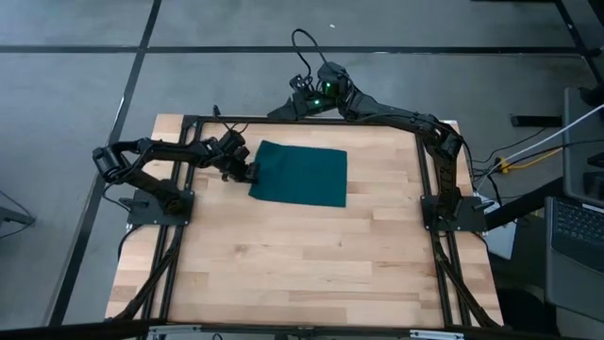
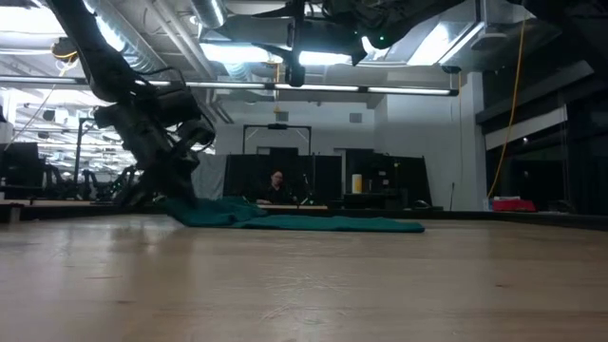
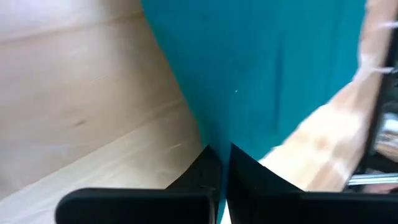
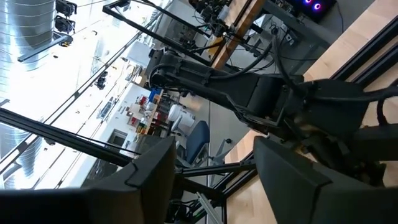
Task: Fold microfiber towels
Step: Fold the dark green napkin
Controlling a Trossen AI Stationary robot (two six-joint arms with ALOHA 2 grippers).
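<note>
The dark teal towel [image 1: 300, 174] lies flat and folded on the wooden table [image 1: 311, 264], toward the far middle. It also shows in the low view [image 2: 304, 220] and fills part of the left wrist view [image 3: 261, 74]. My left gripper [image 1: 248, 174] is at the towel's left edge, shut on it. My right gripper [image 4: 214, 180] is open and empty, raised beyond the table's far edge [image 1: 316, 94]. No white tag shows. My left gripper pinches the towel's left edge [image 3: 219, 163] between its two fingers, coming in low from the table's left side. The towel lies flat on the table beyond the fingers. One layer or several, I cannot tell.
A black frame [image 1: 189, 121] runs round the table. Bare wood lies near and right of the towel. A person [image 2: 276, 185] sits in the room far behind the table.
</note>
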